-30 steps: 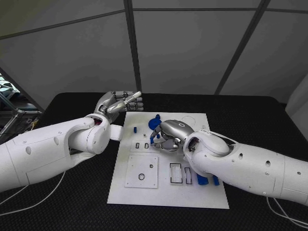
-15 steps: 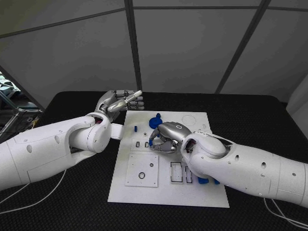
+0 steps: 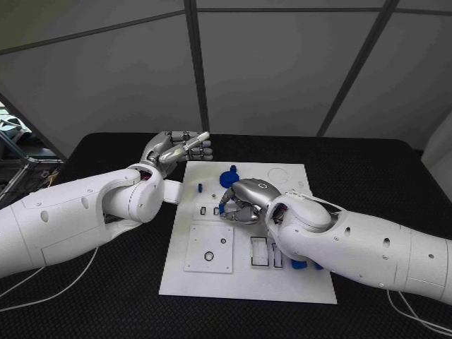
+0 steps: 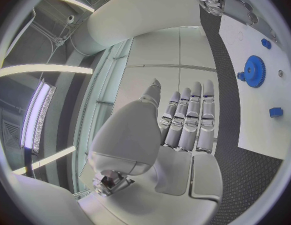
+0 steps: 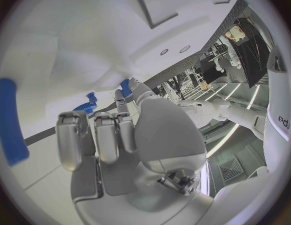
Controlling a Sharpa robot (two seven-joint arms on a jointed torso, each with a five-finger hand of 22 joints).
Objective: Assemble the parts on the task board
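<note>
Task board (image 3: 248,282): right hand (image 3: 244,201) curled over its middle, grasp cannot be told, shifted slightly leftward. Left hand (image 3: 177,149) unchanged at the board's far-left corner, fingers straight, holding nothing. Blue gear (image 3: 229,178) just beyond the right hand.

Two bulky glossy white arms with small dark screw holes end in silver segmented hands: left hand (image 3: 175,149), right hand (image 3: 244,200); thin cables trail beneath.

The head view looks steeply down from above at the task board (image 3: 248,233) on the black table (image 3: 389,169). Each wrist view sits close behind its own hand, facing along the fingers. All three views share the board and its blue gear (image 4: 253,71).
</note>
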